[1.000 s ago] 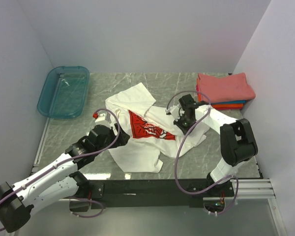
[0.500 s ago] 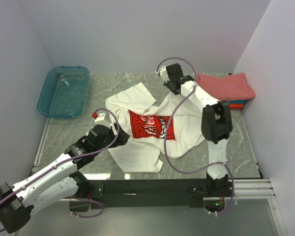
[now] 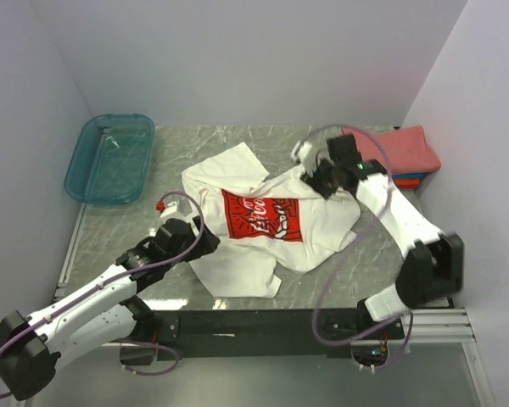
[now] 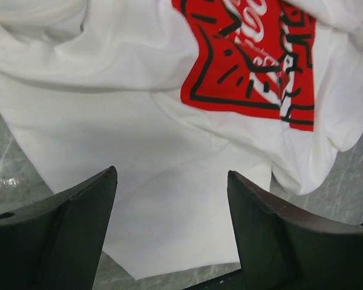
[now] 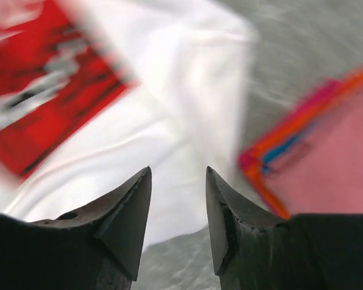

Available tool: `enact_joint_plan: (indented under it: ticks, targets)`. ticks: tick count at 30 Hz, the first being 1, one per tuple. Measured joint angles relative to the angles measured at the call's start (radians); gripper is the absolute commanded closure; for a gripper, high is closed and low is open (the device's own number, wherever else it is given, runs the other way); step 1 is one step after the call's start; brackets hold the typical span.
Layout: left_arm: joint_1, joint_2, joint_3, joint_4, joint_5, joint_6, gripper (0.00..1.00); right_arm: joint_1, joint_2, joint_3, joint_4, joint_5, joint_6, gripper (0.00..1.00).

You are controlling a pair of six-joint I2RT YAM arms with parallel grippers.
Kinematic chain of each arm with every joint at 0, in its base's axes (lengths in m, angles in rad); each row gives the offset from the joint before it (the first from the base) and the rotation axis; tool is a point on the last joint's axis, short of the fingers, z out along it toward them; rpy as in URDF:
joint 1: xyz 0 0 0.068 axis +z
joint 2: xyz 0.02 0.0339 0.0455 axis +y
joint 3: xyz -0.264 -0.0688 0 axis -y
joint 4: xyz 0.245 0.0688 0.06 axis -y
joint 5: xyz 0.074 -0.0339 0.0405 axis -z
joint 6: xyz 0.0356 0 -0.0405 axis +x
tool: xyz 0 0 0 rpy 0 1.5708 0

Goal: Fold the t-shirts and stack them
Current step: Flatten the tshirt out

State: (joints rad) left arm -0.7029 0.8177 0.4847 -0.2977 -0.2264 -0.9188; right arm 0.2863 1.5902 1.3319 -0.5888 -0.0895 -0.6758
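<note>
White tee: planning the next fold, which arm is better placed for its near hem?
Left: left fingers hover open over the tee's near hem; right fingers are up by the stack.

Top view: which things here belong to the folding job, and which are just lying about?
Part of the job:
white tee with a red chest print, lying crumpled mid-table
stack of folded tees, coral-red on top, far right

Just lying about:
teal bin, far left
</note>
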Motion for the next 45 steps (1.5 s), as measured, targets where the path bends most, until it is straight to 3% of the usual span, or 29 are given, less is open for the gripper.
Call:
enact_joint_plan:
  ticks: [3, 9, 17, 22, 28, 32, 33, 38, 45]
  targets:
    - [0.005, 0.023, -0.032, 0.006, 0.037, -0.037, 0.26, 0.017, -0.201, -0.185, -0.103, -0.204, -0.166, 0.54]
    - [-0.006, 0.029, -0.118, 0.079, 0.281, -0.036, 0.31, -0.023, -0.32, -0.515, -0.253, -0.321, -0.415, 0.53]
    - [-0.28, 0.311, 0.052, 0.088, 0.335, 0.026, 0.37, -0.141, -0.371, -0.574, -0.319, -0.442, -0.666, 0.52]
    - [-0.457, 0.521, 0.196, 0.043, 0.262, 0.046, 0.36, -0.281, -0.355, -0.574, -0.326, -0.494, -0.776, 0.52]
    - [-0.576, 0.736, 0.358, -0.081, 0.111, 0.041, 0.42, -0.328, -0.335, -0.574, -0.329, -0.525, -0.816, 0.52]
    - [-0.616, 0.849, 0.486, -0.207, -0.036, 0.008, 0.63, -0.33, -0.334, -0.574, -0.329, -0.546, -0.822, 0.53]
    - [-0.622, 0.868, 0.509, -0.241, -0.077, 0.0, 0.72, -0.331, -0.333, -0.574, -0.33, -0.551, -0.822, 0.52]
    - [-0.631, 0.916, 0.564, -0.363, -0.239, -0.023, 1.0, -0.336, -0.331, -0.575, -0.33, -0.575, -0.822, 0.53]
    - [-0.584, 0.888, 0.617, -0.401, -0.329, 0.073, 1.0, -0.349, -0.333, -0.575, -0.333, -0.603, -0.821, 0.53]
